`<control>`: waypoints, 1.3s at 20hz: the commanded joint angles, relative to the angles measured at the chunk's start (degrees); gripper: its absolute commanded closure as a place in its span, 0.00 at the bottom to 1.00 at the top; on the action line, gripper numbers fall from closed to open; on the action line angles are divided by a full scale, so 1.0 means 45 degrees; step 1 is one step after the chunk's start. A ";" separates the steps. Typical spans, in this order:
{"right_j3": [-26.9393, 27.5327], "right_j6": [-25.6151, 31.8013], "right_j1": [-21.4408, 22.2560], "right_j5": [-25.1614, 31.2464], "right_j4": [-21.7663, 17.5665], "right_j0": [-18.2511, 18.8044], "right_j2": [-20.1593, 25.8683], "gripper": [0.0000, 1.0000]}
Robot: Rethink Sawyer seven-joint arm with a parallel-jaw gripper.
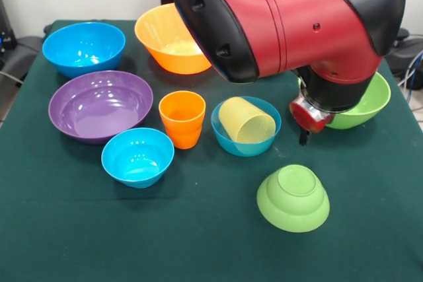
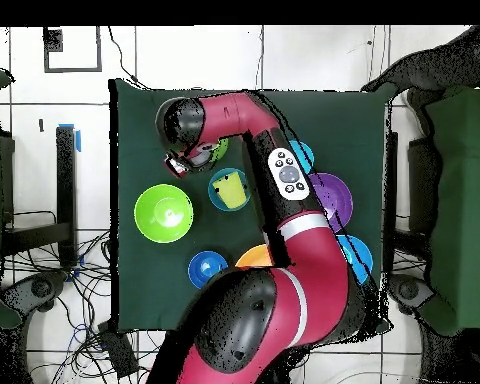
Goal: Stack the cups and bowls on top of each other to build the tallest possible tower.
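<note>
An orange cup stands upright mid-table. The pale yellow cup lies on its side inside a small light blue bowl; both also show in the overhead view. A second small light blue bowl sits in front of the purple bowl. A small lime green bowl lies upside down near the front. The large blue bowl and the large orange bowl are at the back. The large lime green bowl is partly hidden behind the arm. My gripper hangs between the two green bowls and holds nothing I can see.
A small dark blue bowl shows only in the overhead view, near the robot's base. The red arm spans the back of the table and hides part of it. The green cloth table ends close behind the large bowls.
</note>
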State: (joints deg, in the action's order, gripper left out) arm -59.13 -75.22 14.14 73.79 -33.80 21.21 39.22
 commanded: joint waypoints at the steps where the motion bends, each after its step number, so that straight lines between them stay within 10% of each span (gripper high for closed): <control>1: 0.1546 0.3555 -0.0483 0.1532 -0.0314 0.0124 -0.0005 0.00; 13: 0.1405 0.3943 -0.0537 0.1268 -0.0511 0.0308 -0.0052 0.00; 26: -0.1638 0.3399 0.1664 0.0680 -0.0643 0.0747 -0.0328 0.00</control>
State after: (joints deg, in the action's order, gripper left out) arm -59.56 -75.22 15.86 76.89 -34.10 23.15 39.24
